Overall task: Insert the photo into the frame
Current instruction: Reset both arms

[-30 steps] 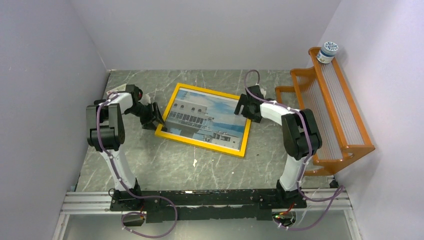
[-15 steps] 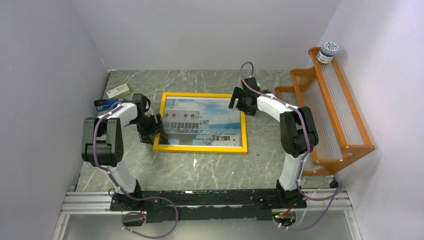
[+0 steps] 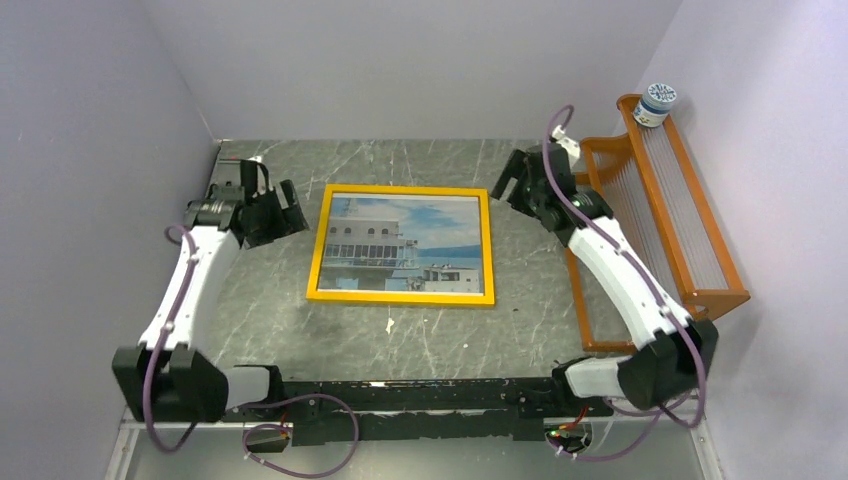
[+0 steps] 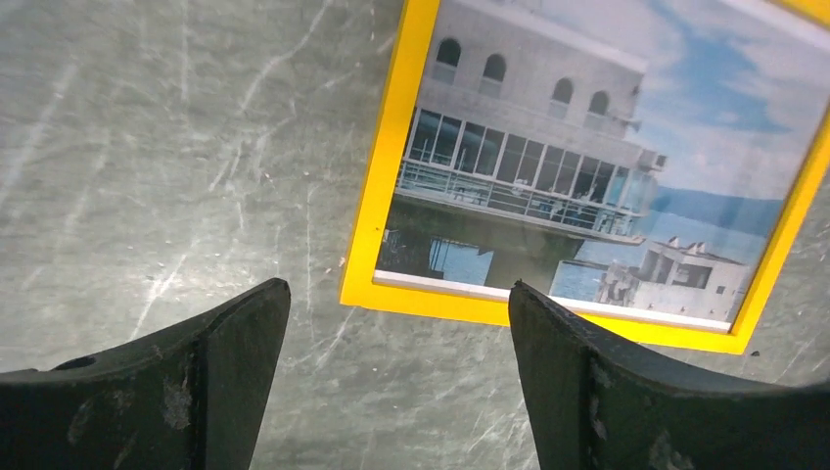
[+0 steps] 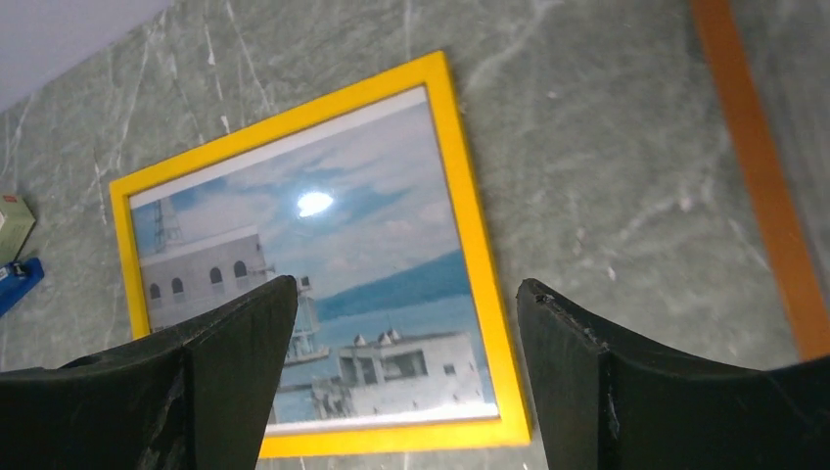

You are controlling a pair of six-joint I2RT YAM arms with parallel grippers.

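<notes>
Plainly, little writing can be read: the small jar (image 3: 657,104) carries a blue and white label, but its print is too small to make out, and what the jar holds cannot be told. It stands on the top far end of the orange slatted rack (image 3: 700,250) at the right side of the tabletop (image 3: 450,340). A small pale box (image 5: 12,223) with a red mark and a blue object (image 5: 18,279) lie at the far left of the tabletop; any lettering on them is unreadable.

The frame (image 3: 400,298) lies flat in the middle of the tabletop, its long sides running left to right. The photo (image 3: 405,240) sits inside its yellow border, picture side up, showing the white building, blue sky and water, with a thin white margin along the near and far edges.

The left fingers (image 4: 225,352) stand wide apart, holding nothing, above bare tabletop just off the frame's left side. The right fingers (image 5: 225,343) are also spread wide and empty, raised near the frame's far right corner, beside the rack.
</notes>
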